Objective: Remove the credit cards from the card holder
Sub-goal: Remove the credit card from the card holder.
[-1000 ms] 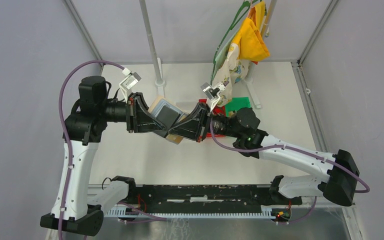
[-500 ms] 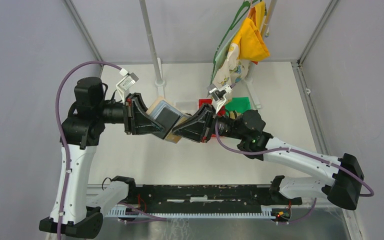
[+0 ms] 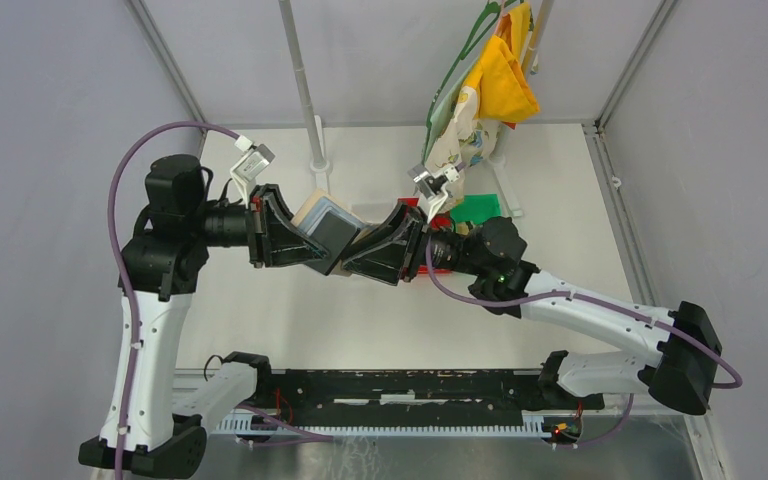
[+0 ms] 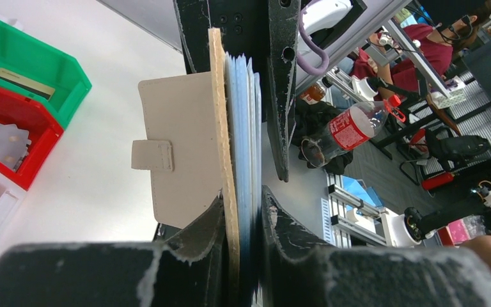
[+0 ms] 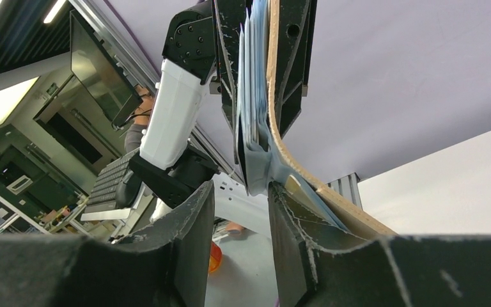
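Observation:
The card holder (image 3: 322, 220), tan with a pale blue-grey panel, is held up in the air between both arms. My left gripper (image 3: 328, 258) is shut on its lower edge. The left wrist view shows the tan cover (image 4: 182, 141), its strap tab (image 4: 153, 155) and stacked blue-grey layers (image 4: 243, 128) pinched between my left gripper's (image 4: 243, 201) fingers. My right gripper (image 3: 353, 262) is open at the holder's other end. In the right wrist view a corner of the pale layers (image 5: 256, 176) dips between my right gripper's (image 5: 240, 188) spread fingers. I cannot tell the credit cards from the panels.
A red bin (image 3: 438, 216) and a green bin (image 3: 476, 208) sit behind the right gripper, and both show in the left wrist view (image 4: 13, 128) (image 4: 29, 64). Yellow-and-white cloths (image 3: 500, 80) hang at the back. A pole (image 3: 305, 90) stands behind the holder.
The right gripper has shifted slightly up and left along the holder's edge. The left gripper keeps its hold and has barely moved.

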